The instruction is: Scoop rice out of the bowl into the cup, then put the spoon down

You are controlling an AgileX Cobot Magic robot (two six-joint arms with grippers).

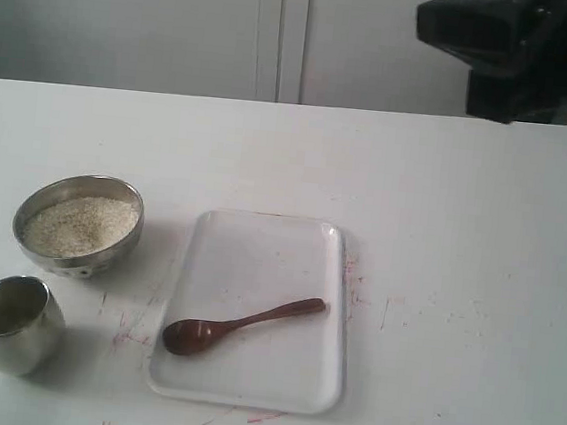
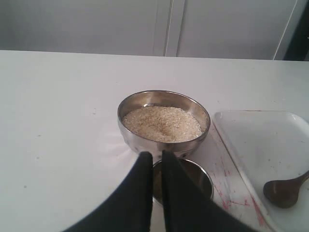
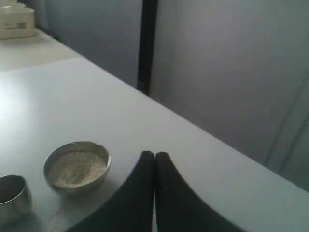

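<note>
Resting on white counter (image 1: 445, 208): clear tray (image 1: 261, 240) | shiny steel bowl (image 1: 109, 254) of pale rice (image 1: 79, 225) left of tray | rounded steel cup (image 1: 13, 332) just beside bowl | reddish-brown spoon (image 1: 243, 324) laid in tray | left fingers (image 2: 145, 169) nearly closed, nothing held | right fingers (image 3: 145, 166) pressed together, nothing held

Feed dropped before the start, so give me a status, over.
Left gripper slightly open, empty; right gripper shut, empty. Spoon lying on tray, untouched; rice in bowl, cup beside it. Nothing seen in the way.
</note>
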